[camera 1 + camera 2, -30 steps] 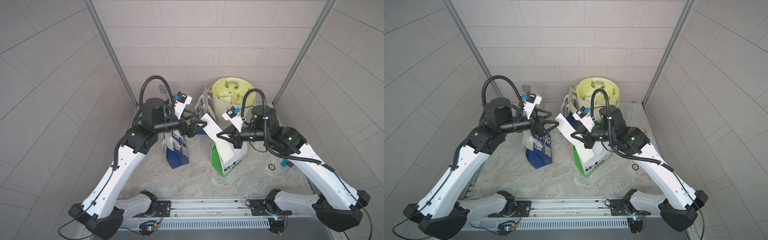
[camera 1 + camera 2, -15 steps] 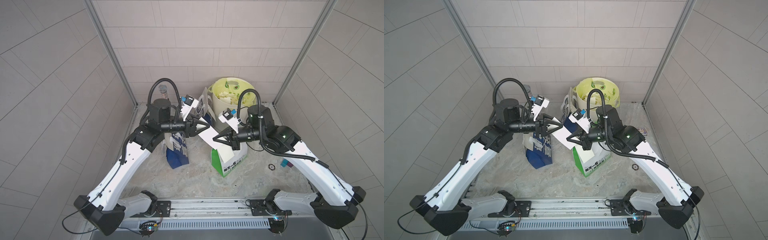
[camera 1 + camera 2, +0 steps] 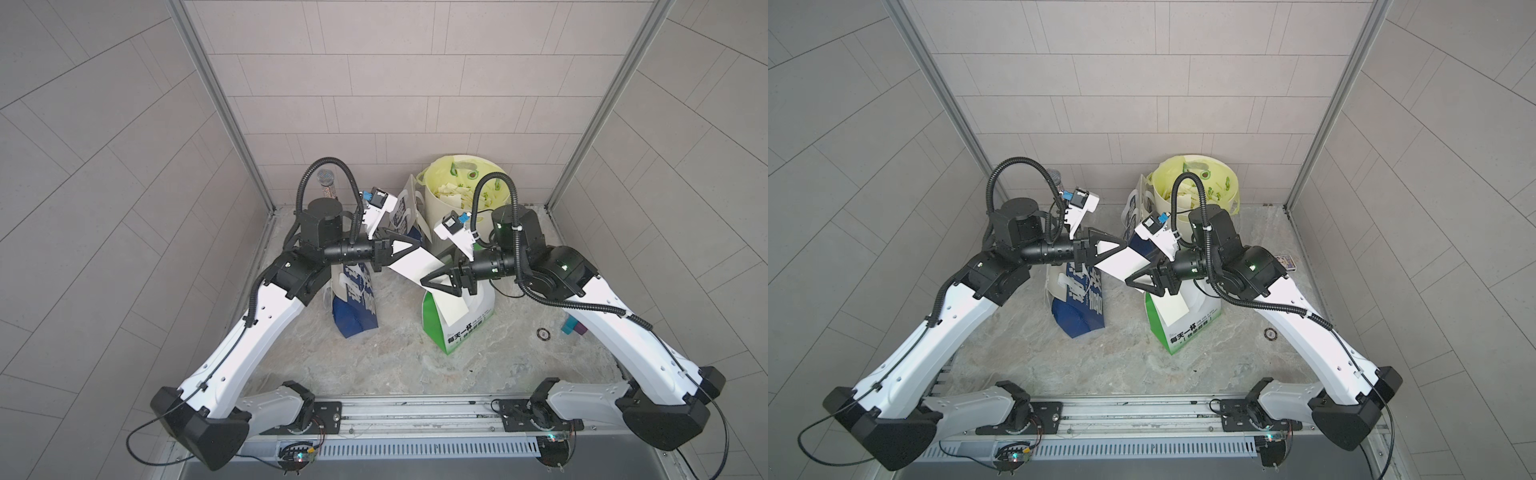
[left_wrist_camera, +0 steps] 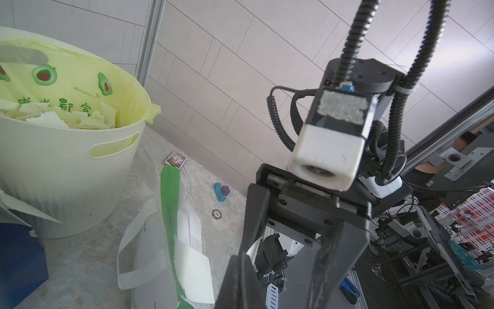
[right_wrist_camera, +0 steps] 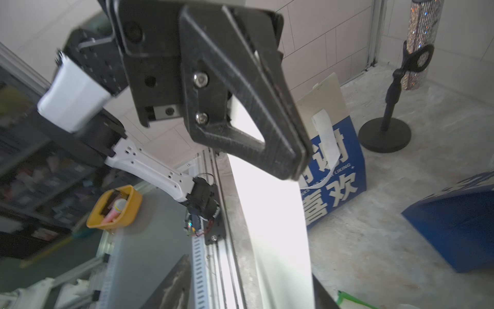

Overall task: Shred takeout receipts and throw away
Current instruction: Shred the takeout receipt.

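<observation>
Up in midair, receipt point(image 3: 415, 267) in clamped left gripper point(image 3: 415, 248); right gripper point(image 3: 424, 282) parted, end hidden.

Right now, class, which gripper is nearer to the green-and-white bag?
Right. The right gripper hangs open above the green-and-white bag; the left gripper, shut on a receipt, sits farther off, toward the front blue bag.

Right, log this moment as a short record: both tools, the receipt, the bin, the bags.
left tool: shut on one end of the receipt
right tool: open, straddling the receipt's other end, not clamping
receipt: in the air between the two arms, looks untorn
bin: at the back, lined, paper scraps inside
green-and-white bag: standing, another white slip on its face
blue bag: standing beside it, under the left arm
</observation>
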Controlling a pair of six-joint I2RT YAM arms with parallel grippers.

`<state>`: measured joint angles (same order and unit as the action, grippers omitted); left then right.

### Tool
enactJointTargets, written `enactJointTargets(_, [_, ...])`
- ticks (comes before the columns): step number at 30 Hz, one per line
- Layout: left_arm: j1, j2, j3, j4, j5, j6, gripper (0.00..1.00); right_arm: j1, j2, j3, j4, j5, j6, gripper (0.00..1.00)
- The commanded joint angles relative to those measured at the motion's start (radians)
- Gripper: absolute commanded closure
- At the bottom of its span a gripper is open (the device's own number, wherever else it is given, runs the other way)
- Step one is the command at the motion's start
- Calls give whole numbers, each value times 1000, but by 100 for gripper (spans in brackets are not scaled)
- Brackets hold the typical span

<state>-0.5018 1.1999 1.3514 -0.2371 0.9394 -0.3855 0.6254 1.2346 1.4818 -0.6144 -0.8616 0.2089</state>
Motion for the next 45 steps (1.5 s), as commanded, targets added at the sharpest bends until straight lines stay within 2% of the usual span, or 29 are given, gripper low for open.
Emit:
enactJointTargets(1, [-9, -36, -46, 114, -8, -48, 100, -3, -44, -67, 231, -6, 190, 35])
enactJointTargets(6, [-11, -44, -68, 153, 13, -81, 100, -2, -70, -138, 380, 89, 298, 47])
enactJointTargets(11, [-12, -45, -65, 160, 9, -91, 100, -2, -82, -175, 433, 120, 333, 66])
enactJointTargets(16, [-18, -30, -55, 160, -2, -108, 100, -2, -80, -181, 444, 153, 320, 89])
enactJointTargets(18, [-20, -28, -55, 154, -75, -124, 100, 0, -75, -173, 425, 154, 285, 95])
enactJointTargets(20, [-21, -27, -37, 118, -269, -200, 100, 8, -68, -147, 342, 182, 193, 100])
enactJointTargets(22, [-23, -12, -28, 98, -432, -323, 100, 27, -62, -108, 239, 264, 56, 100])
enactJointTargets(24, [-31, 7, -14, 61, -528, -410, 100, 64, -55, -67, 140, 399, -110, 100])
enactJointTargets(27, [-47, 21, -5, -1, -624, -412, 100, 129, -69, -59, 96, 581, -311, 100])
enactJointTargets(29, [-47, 30, 6, -35, -658, -403, 100, 140, -91, -76, 118, 583, -370, 100])
enactJointTargets(32, [-47, 41, 21, -63, -710, -391, 100, 139, -147, -123, 201, 512, -354, 100])
enactJointTargets(35, [-47, 51, 28, -85, -773, -368, 100, 133, -198, -173, 313, 407, -254, 100])
enactJointTargets(37, [-47, 64, 39, -84, -797, -346, 100, 121, -218, -195, 365, 391, -193, 100])
enactJointTargets(39, [-48, 97, 73, -53, -785, -295, 100, 103, -223, -203, 383, 499, -154, 100])
enactJointTargets(43, [-72, 216, 197, 52, -735, -230, 100, 29, -212, -202, 386, 797, -129, 100])
enactJointTargets(45, [-99, 294, 277, 107, -719, -182, 100, -12, -201, -190, 387, 879, -106, 100])
